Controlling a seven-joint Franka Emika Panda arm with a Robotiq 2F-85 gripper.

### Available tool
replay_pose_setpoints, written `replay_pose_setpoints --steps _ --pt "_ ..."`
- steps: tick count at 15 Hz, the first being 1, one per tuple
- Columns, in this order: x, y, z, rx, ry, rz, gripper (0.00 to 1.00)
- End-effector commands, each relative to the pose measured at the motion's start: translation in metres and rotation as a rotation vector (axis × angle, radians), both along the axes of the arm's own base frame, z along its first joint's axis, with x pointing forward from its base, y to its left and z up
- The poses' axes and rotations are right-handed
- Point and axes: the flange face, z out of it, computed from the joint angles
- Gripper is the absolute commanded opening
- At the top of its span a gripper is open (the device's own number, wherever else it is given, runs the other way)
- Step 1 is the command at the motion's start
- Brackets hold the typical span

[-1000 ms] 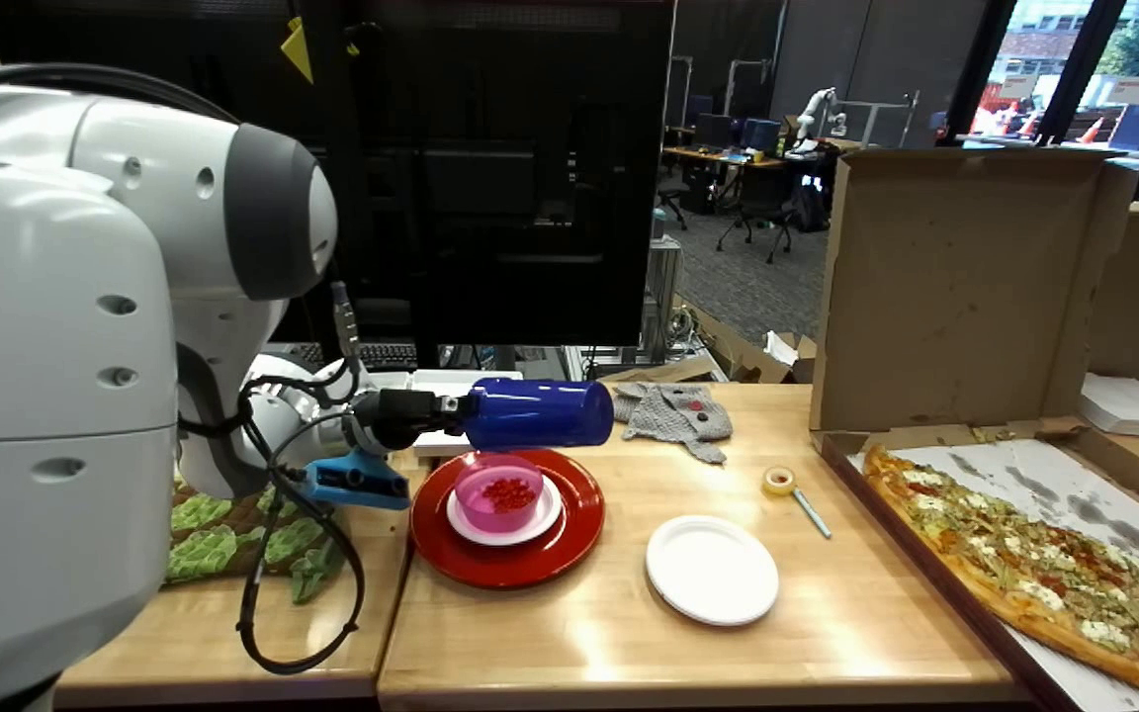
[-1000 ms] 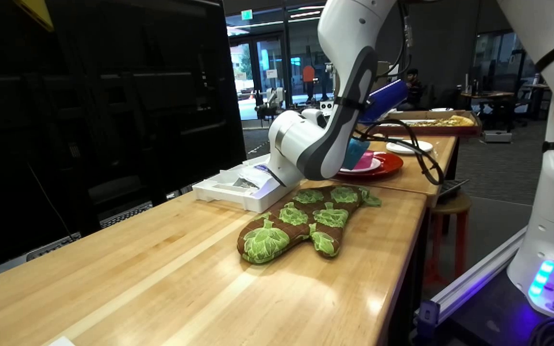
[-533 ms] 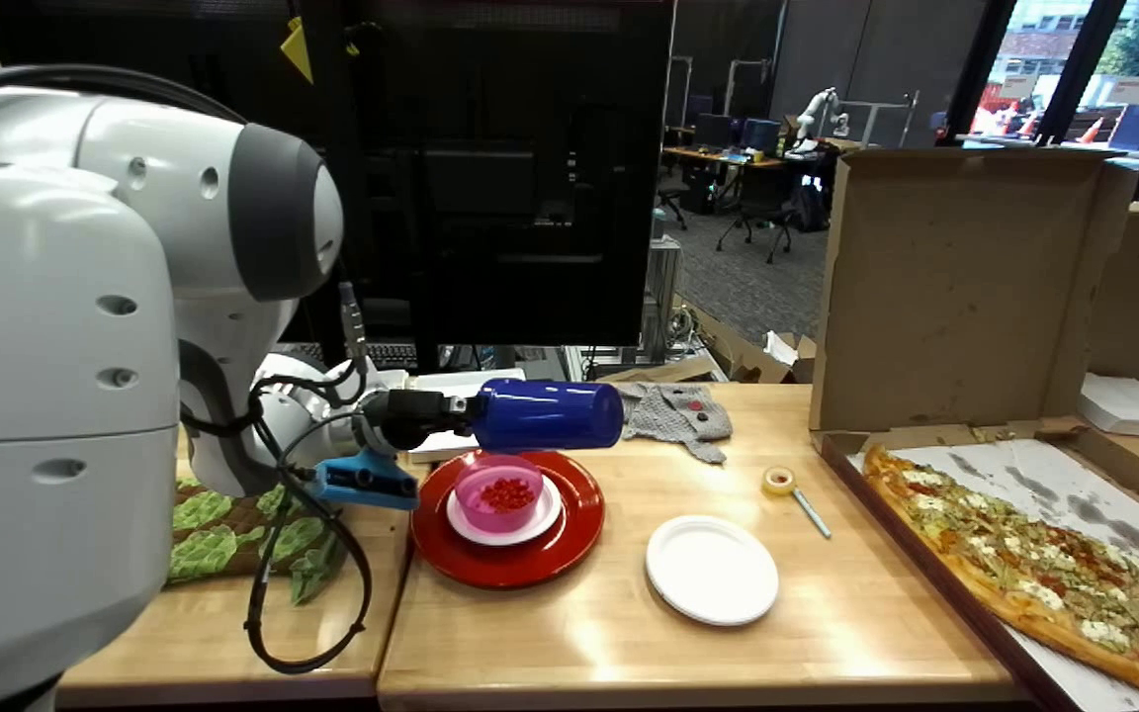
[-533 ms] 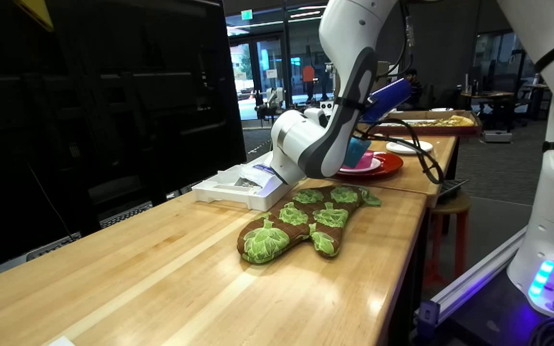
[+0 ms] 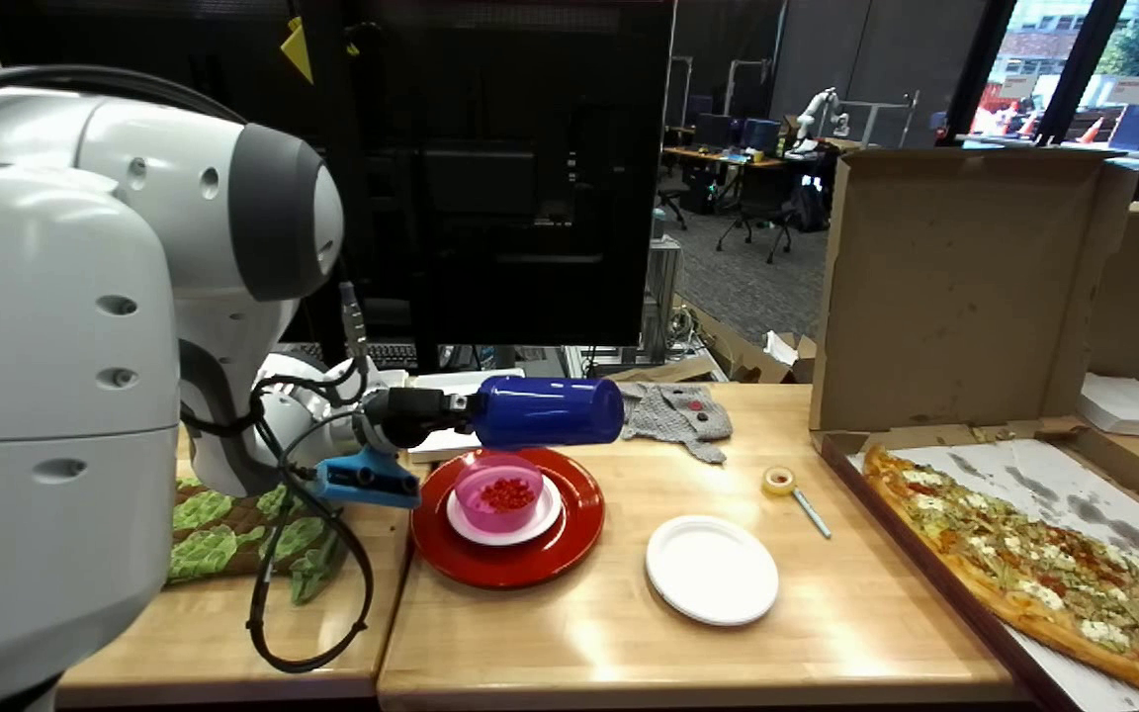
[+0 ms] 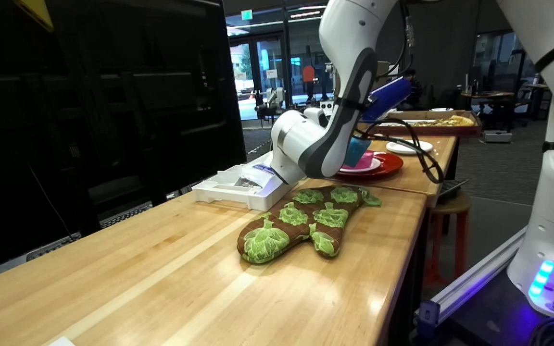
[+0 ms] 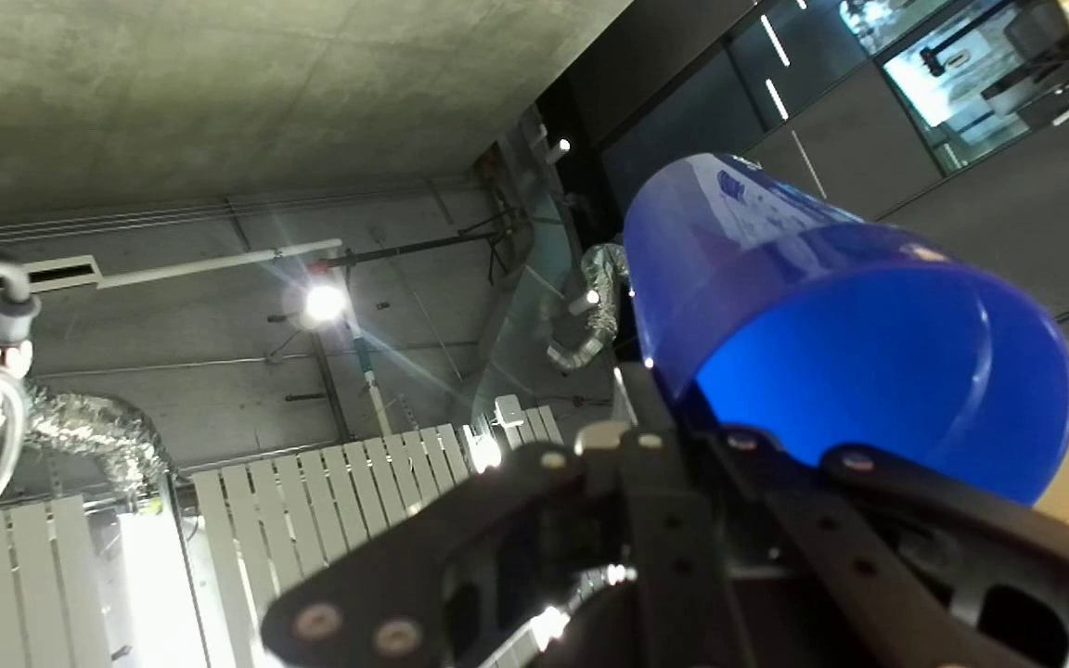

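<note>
A: What is retained by the gripper (image 5: 469, 407)?
B: A blue cup (image 5: 550, 411), clamped at the rim and held in the air near the red plate (image 5: 579, 529); its mouth is turned toward the jaws.
A: What change is recorded?
B: Against one second earlier, the cup has been shifted slightly toward the grey knitted cloth (image 5: 678, 415). The pink bowl (image 5: 476, 506) of small red pieces (image 5: 507, 495) is found unmoved.
A: How is the surface arranged?
B: On the wooden table (image 5: 609, 633), the bowl is stood on a small white plate (image 5: 551, 503), which is stacked on the red plate. A tape roll (image 5: 778, 488) and a pen (image 5: 812, 514) (contact between the two cannot be determined) are laid between a second white plate (image 5: 713, 571) and an opened pizza box (image 5: 965, 287), in which pizza (image 5: 1014, 554) is exposed. On the adjoining table (image 6: 113, 288), an oven mitt (image 6: 296, 221) is placed near a white tray (image 6: 233, 198).
A: And the room?
B: A large black panel (image 5: 490, 178) is stood behind; beyond, a grey floor (image 5: 777, 287), another robot arm (image 5: 811, 112) and windows (image 5: 1044, 59) are seen.
</note>
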Motion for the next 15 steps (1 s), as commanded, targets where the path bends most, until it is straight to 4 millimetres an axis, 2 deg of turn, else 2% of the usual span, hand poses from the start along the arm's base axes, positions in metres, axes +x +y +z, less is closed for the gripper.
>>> replay_pose_setpoints --steps 1,15 --pt "0.002 0.001 0.001 -0.044 -0.003 0.011 0.01" --pt "0.003 0.001 0.017 0.062 -0.001 0.027 0.01"
